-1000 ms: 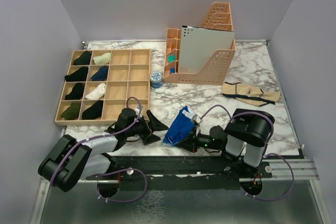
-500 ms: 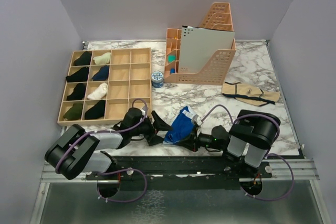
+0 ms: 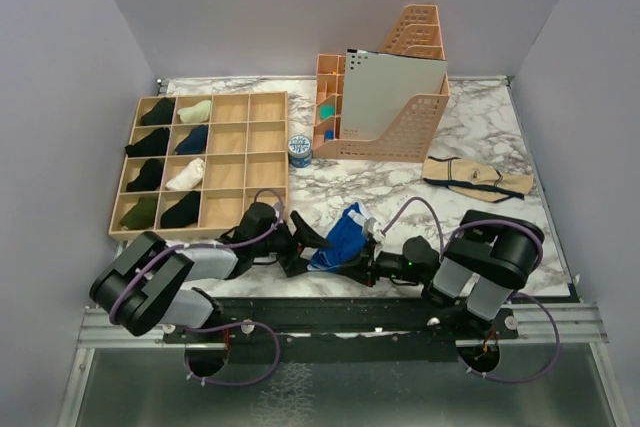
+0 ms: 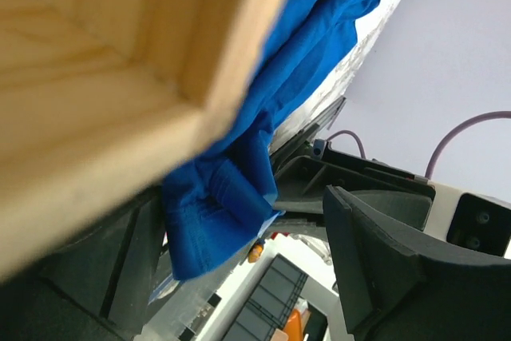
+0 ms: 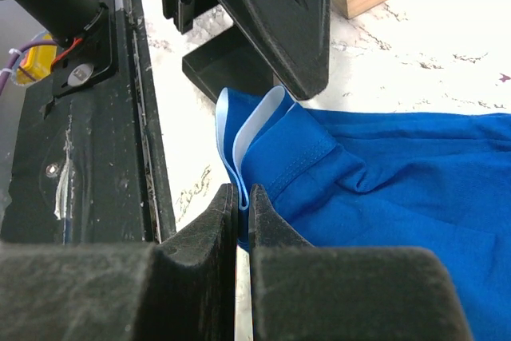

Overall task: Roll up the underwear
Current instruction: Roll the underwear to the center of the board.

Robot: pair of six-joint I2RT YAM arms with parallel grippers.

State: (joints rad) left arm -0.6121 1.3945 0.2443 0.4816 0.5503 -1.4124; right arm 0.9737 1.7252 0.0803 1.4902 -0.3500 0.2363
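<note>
The blue underwear lies bunched near the table's front edge, between my two grippers. My right gripper reaches in low from the right and is shut on the garment's pale-blue waistband edge; in its wrist view the jaws pinch that fold. My left gripper comes in from the left with its jaws open. In the left wrist view a fold of the underwear hangs between its fingers, close to the left one, ungripped.
A wooden divider tray with rolled garments in its left cells stands at the back left, its corner close over the left wrist camera. Peach file holders, a small tin and a beige garment lie farther back. A black rail borders the front.
My left arm has slid right until its fingers straddle the underwear's left edge, and its jaws have narrowed a little. The right gripper has kept its pinch on the waistband.
</note>
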